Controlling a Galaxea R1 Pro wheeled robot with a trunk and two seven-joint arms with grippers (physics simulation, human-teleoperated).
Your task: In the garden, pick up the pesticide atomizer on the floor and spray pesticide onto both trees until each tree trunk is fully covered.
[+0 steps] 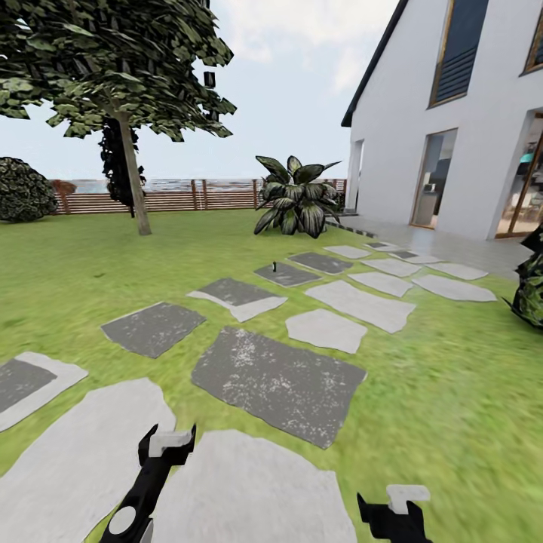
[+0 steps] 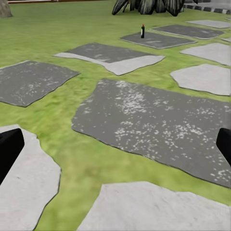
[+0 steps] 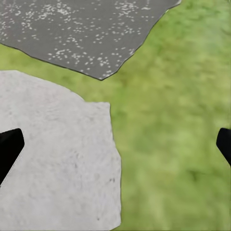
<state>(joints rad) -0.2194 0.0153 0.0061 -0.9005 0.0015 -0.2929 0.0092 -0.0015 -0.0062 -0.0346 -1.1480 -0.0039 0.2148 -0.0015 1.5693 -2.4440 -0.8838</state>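
Observation:
The pesticide atomizer is a small dark bottle standing upright on a dark paving stone far ahead; the left wrist view shows the atomizer with a red top. One tree with a blocky green crown rises at the far left, its grey-brown trunk straight and bare. My left gripper is open over the near stones, holding nothing. My right gripper is open above the edge of a pale stone and the grass, also holding nothing.
Grey and pale stepping stones cross the lawn toward a white house at the right. A broad-leaved plant stands beyond the stones, before a slatted wooden fence. A round bush sits far left, a dark shrub at right.

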